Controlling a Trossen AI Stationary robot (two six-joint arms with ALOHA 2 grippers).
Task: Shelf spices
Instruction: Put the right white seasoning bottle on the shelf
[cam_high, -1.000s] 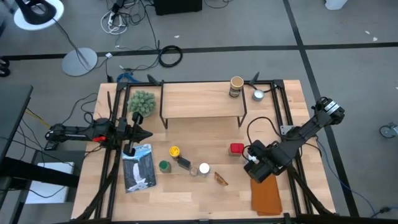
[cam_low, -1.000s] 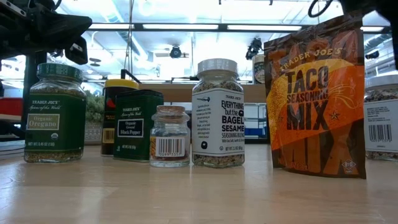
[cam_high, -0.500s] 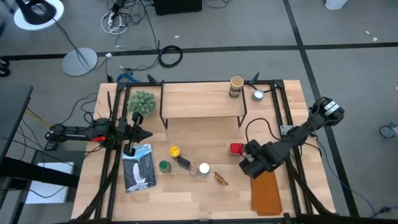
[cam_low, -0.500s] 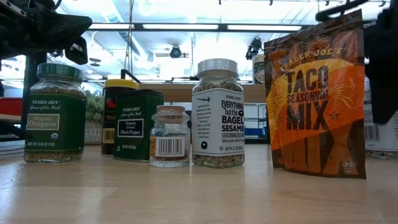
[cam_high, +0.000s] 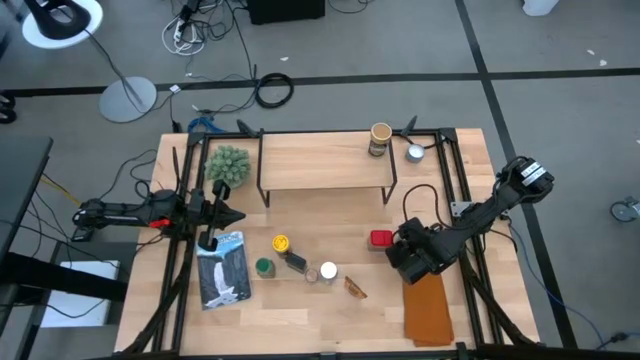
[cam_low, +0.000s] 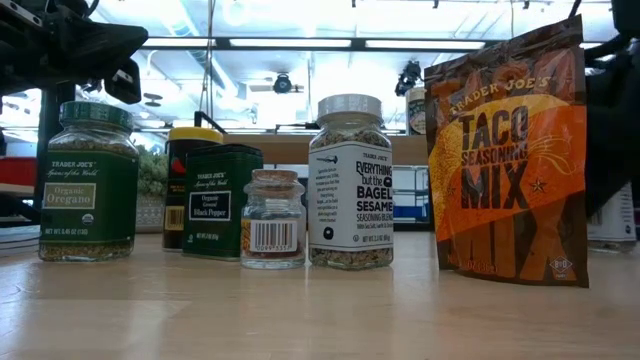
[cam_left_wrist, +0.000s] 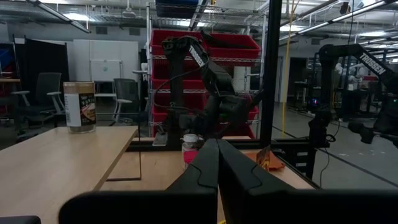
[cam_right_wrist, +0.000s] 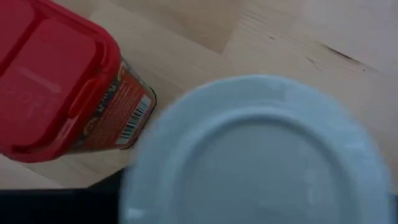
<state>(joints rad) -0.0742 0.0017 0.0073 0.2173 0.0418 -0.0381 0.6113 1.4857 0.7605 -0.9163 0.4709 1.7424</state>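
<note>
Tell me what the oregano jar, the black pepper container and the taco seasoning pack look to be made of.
Oregano jar: clear glass, going by its see-through shoulder, with a green paper label and green lid, likely plastic.
Black pepper container: probably a painted metal tin; opaque dark green, boxy, slight sheen.
Taco seasoning pack: flexible printed pouch, plastic or coated paper, creased and glossy.

A wooden shelf (cam_high: 322, 161) holds a tan jar (cam_high: 380, 139) at the back of the table (cam_high: 300, 315), small jars (cam_high: 281, 243) stand in front, and the right gripper (cam_high: 405, 258) sits beside a red tin (cam_high: 379, 239).
</note>
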